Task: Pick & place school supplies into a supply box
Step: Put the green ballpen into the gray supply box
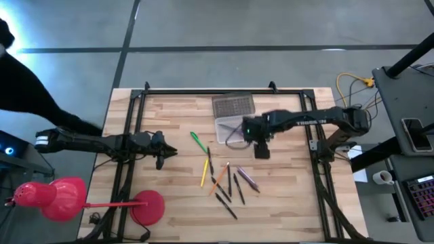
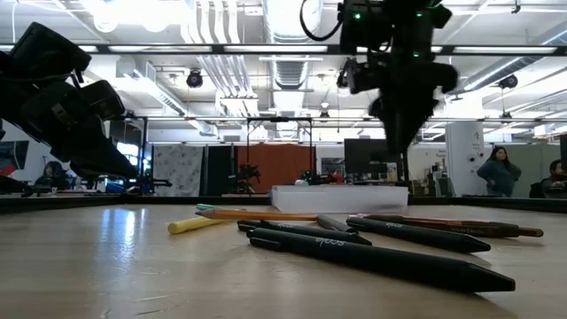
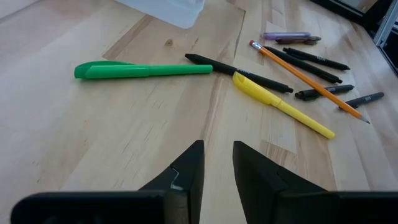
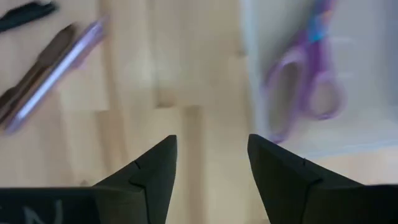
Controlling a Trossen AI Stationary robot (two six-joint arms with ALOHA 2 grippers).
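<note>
We see only the purple scissors (image 4: 305, 81) in the supply box (image 1: 230, 127). The pens (image 1: 227, 183) wait on the worktop (image 1: 285, 203). Both grippers' jaws are apart, holding nothing.

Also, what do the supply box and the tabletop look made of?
The supply box looks like cloudy white plastic, and its lid is grey and ribbed. The tabletop looks like pale jointed wood, with visible grain and plank seams.
</note>
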